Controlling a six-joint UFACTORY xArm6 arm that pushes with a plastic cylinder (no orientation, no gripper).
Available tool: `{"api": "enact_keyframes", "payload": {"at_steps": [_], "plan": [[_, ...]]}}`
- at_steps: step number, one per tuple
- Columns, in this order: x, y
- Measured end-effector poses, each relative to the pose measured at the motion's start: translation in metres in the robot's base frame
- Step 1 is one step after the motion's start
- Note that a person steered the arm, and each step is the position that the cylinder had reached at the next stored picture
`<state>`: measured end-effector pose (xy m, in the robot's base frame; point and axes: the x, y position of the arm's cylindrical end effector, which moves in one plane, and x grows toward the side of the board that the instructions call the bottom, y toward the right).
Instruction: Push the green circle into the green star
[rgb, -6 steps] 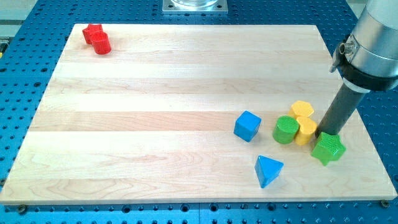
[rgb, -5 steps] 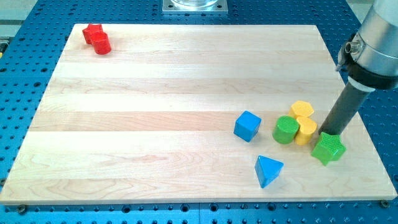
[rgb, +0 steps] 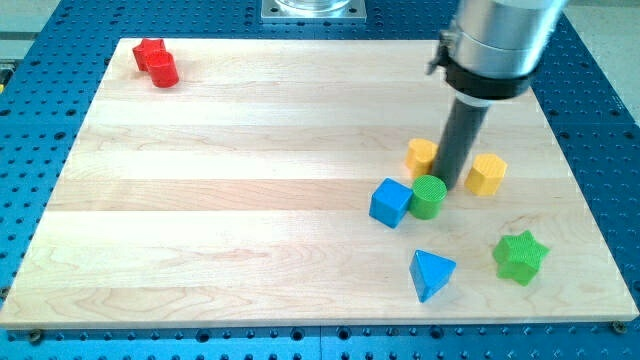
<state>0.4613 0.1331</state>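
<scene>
The green circle (rgb: 427, 196), a short ribbed cylinder, stands on the wooden board right of centre, touching the blue cube (rgb: 390, 203) on its left. The green star (rgb: 521, 256) lies apart from it, toward the view's lower right. My tip (rgb: 451, 188) is down on the board just right of and slightly above the green circle, close against it. The dark rod rises from there toward the view's top.
One yellow block (rgb: 421, 155) sits left of the rod and another yellow block (rgb: 486, 174) right of it. A blue triangle (rgb: 432, 274) lies near the bottom edge. Two red blocks (rgb: 156, 63) sit together at the top left corner.
My tip moved from beside the green star leftward and up, to the green circle's right. The green circle and blue cube shifted up-left; the yellow blocks were pushed apart and upward.
</scene>
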Motion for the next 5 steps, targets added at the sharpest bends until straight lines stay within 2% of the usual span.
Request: {"api": "enact_keyframes", "payload": {"at_steps": [1,3,4,5], "plan": [[0.015,-0.032],[0.044,0.025],[0.04,-0.01],[0.074,0.0]]}}
